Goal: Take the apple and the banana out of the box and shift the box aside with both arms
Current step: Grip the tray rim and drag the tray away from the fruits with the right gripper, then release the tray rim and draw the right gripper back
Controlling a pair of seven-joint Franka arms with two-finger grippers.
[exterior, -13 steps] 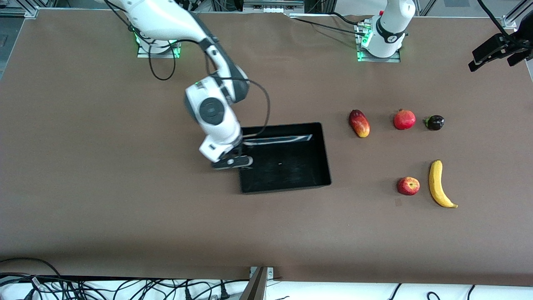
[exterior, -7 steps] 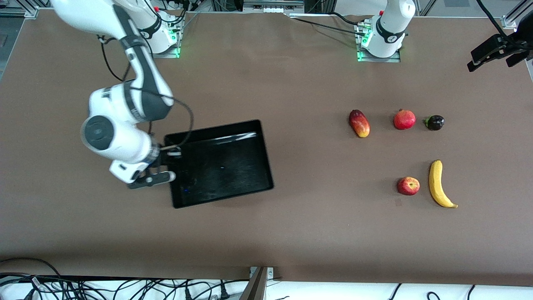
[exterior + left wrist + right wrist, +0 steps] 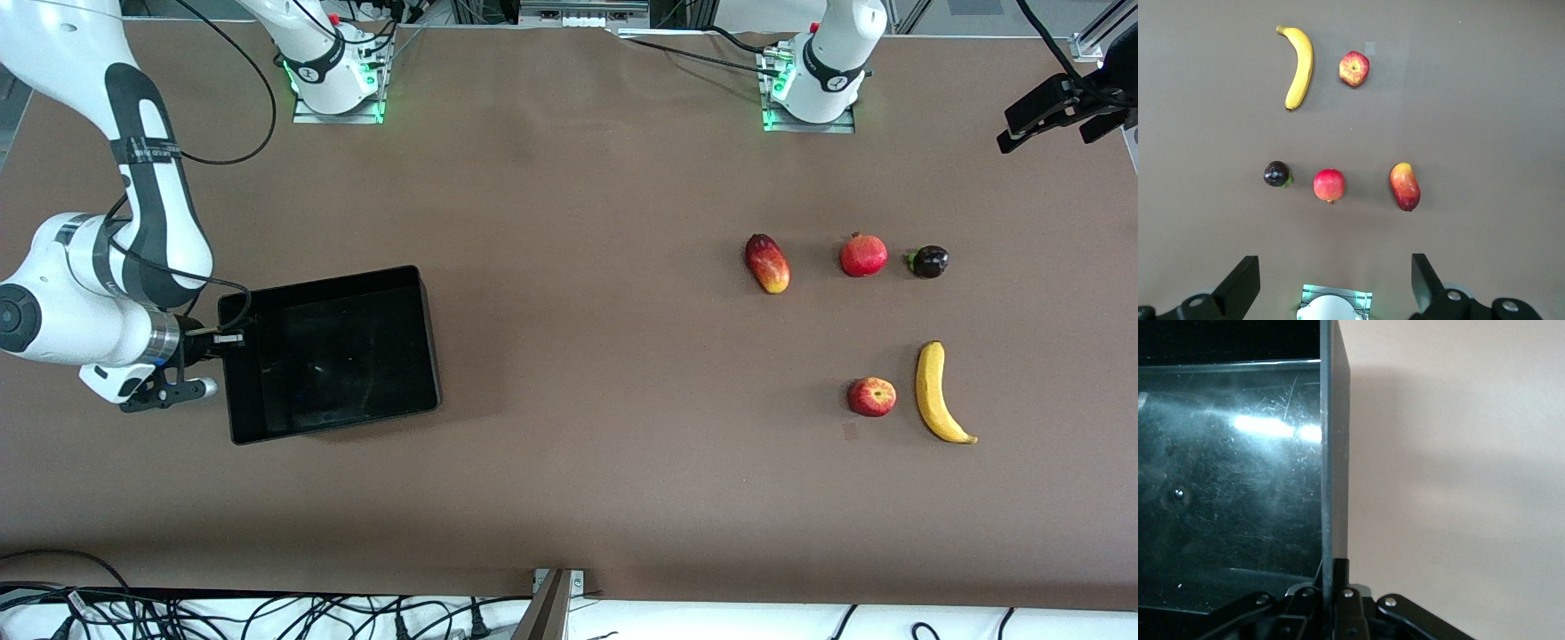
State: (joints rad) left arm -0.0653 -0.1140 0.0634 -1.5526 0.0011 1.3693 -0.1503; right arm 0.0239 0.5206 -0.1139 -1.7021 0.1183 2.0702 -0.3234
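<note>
Moved: your box [image 3: 331, 354] has slid toward the right arm's end.
Box: glossy black plastic, low-walled, scratched.
Right gripper [image 3: 220, 339]: clamped on its wall.
Left gripper [image 3: 1335, 287]: spread wide, holding nothing, over the fruit.

Quick tally: one black box [image 3: 333, 356], one apple [image 3: 871, 396], one banana [image 3: 938, 394], one mango [image 3: 767, 263], one pomegranate [image 3: 863, 255] and one small dark purple fruit [image 3: 929, 261] can be counted. So five fruits total are seen, all well apart from the single box.
</note>
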